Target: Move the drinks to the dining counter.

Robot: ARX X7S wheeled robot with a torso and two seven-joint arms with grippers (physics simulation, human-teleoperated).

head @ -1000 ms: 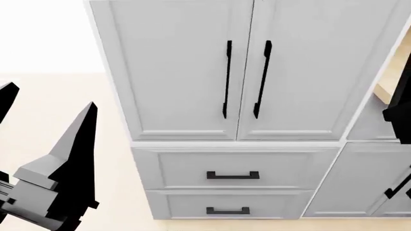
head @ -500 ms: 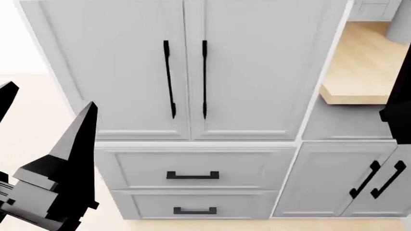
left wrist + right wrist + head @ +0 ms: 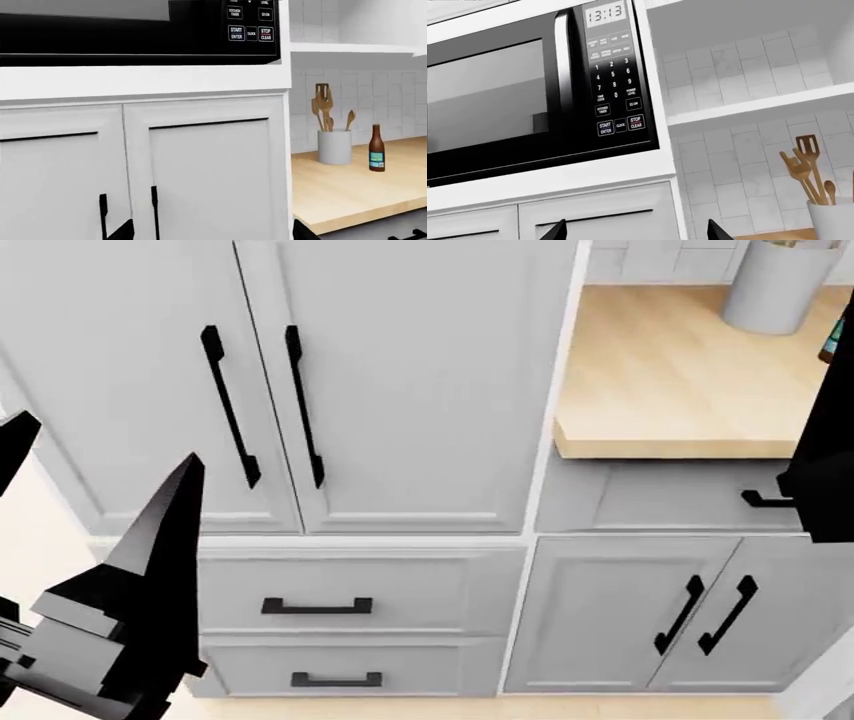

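One drink, a brown glass bottle [image 3: 377,148] with a blue label, stands upright on the wood countertop [image 3: 340,192] beside a white crock; in the head view only a sliver of the bottle [image 3: 835,340] shows at the right edge. My left gripper [image 3: 213,235] is open and empty, facing white cabinet doors, far from the bottle. It appears at the lower left in the head view [image 3: 107,440]. My right gripper [image 3: 637,234] is open too, pointed at the cabinet under a microwave. The dining counter is out of view.
A white crock of wooden spoons [image 3: 333,146] [image 3: 830,217] [image 3: 781,280] stands left of the bottle. A black microwave [image 3: 540,95] sits above tall white cabinet doors [image 3: 400,390] with black handles. Drawers [image 3: 347,590] lie below. My right arm [image 3: 827,460] covers the right edge.
The head view has swung right: the tall cabinet slid left, and the wood countertop with the crock came into view. Both grippers keep their place in the picture.
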